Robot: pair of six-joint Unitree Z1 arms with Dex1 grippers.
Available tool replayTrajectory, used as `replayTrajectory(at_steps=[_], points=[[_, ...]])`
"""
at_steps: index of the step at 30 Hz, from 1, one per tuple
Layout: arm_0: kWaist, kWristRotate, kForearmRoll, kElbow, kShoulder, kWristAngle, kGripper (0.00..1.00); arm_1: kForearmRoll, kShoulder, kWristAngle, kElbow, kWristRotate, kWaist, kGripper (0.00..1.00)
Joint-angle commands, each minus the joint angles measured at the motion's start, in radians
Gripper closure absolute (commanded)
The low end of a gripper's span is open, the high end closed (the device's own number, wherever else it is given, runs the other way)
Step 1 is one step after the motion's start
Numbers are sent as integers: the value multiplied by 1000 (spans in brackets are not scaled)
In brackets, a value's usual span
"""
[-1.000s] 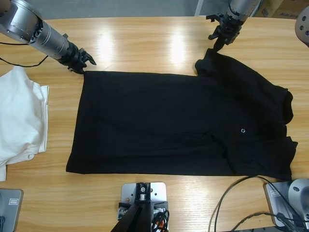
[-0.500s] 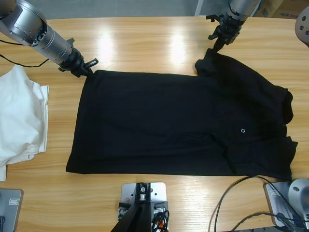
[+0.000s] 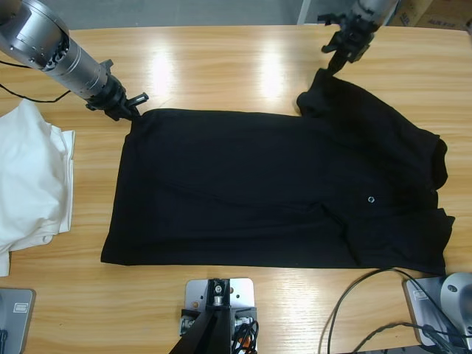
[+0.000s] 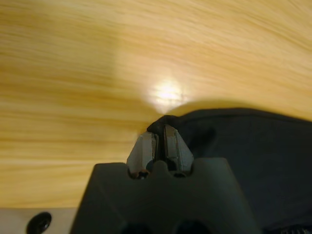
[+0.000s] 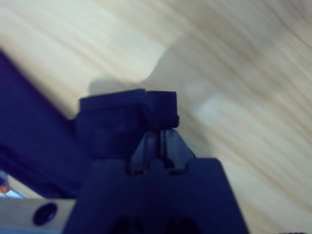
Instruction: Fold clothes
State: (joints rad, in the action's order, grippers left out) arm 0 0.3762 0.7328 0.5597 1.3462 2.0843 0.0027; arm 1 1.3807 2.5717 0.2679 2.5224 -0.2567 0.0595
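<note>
From my console, nearest the camera the one black short-sleeved polo shirt (image 3: 273,195) lies flat across the long wooden table (image 3: 221,66), only its near sleeve folded in, so I judge the folding barely begun; beside it, one heap of white fabric shirts (image 3: 29,181) waits, number unclear; farther off, my left gripper (image 3: 131,105) is pinched closed on the hem corner; my right gripper (image 3: 341,60) is clamped on the sleeve tip.

A black polo (image 3: 280,192) lies spread on the desk (image 3: 221,66); white shirts (image 3: 29,184) sit beside it; an end effector (image 3: 131,109) touches its corner.
</note>
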Motion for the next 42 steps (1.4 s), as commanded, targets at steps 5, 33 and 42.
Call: replayTrajectory(at_steps=[5, 33, 42], points=[[22, -30, 46, -110, -127, 10, 1000, 31, -266, 14, -362, 39, 16, 1000], [156, 26, 46, -323, -290, 23, 1000, -75, -752, 0, -1225, 194, -11, 1000], [156, 17, 43, -476, -411, 30, 1000, -65, -741, -49, -1279, 183, -92, 1000]])
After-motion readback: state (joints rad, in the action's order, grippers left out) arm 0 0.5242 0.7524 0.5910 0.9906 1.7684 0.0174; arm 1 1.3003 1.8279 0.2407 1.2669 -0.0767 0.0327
